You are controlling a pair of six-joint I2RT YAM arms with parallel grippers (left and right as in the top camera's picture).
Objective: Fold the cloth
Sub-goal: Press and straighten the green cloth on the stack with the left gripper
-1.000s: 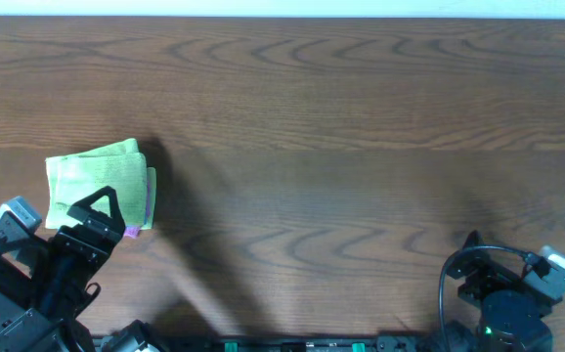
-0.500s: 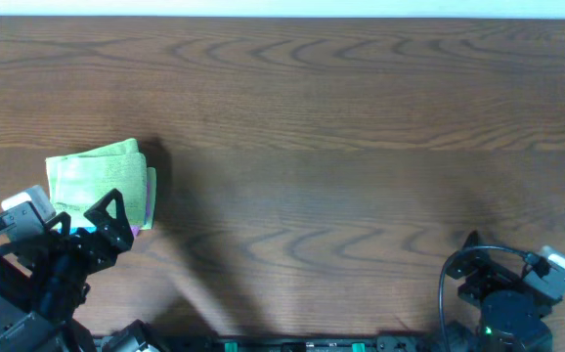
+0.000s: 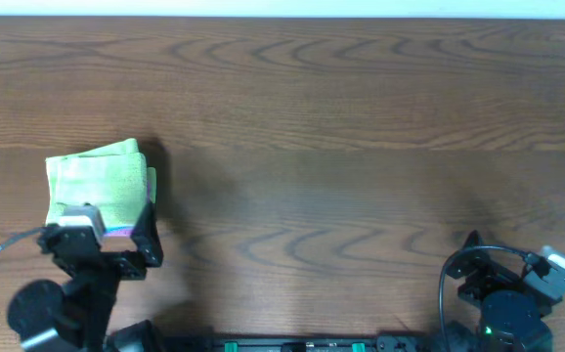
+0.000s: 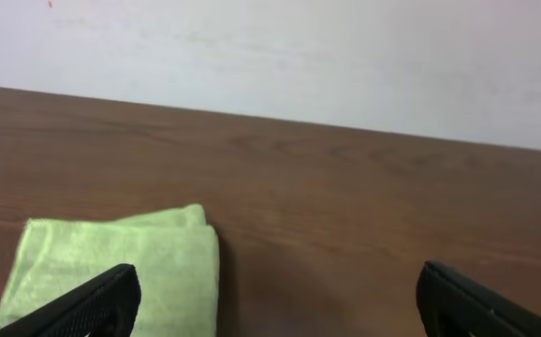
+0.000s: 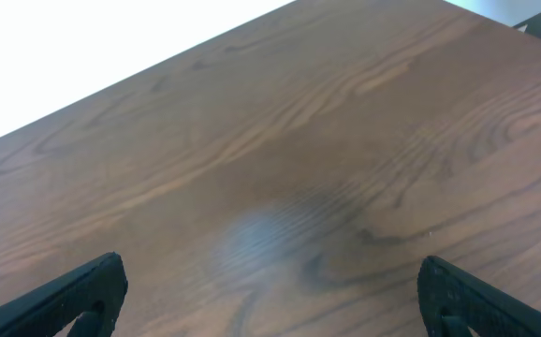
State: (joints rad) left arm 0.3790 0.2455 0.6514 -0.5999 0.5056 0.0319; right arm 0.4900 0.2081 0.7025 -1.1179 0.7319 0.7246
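Observation:
The lime-green cloth (image 3: 97,178) lies folded into a small rectangle at the left of the wooden table. In the left wrist view the cloth (image 4: 111,267) fills the lower left. My left gripper (image 3: 107,240) hovers at the cloth's near edge. Its fingers are wide apart and empty (image 4: 275,300), the left finger over the cloth, the right one over bare wood. My right gripper (image 3: 478,262) rests at the table's front right, far from the cloth, open and empty (image 5: 270,290) over bare wood.
The brown wooden table (image 3: 341,147) stretches to the back edge and a white wall (image 4: 299,47). Arm bases and cables (image 3: 458,284) sit along the front edge.
My left arm has shifted slightly right and turned, so its gripper now sits squarely at the cloth's near edge. The cloth and the right arm have not moved.

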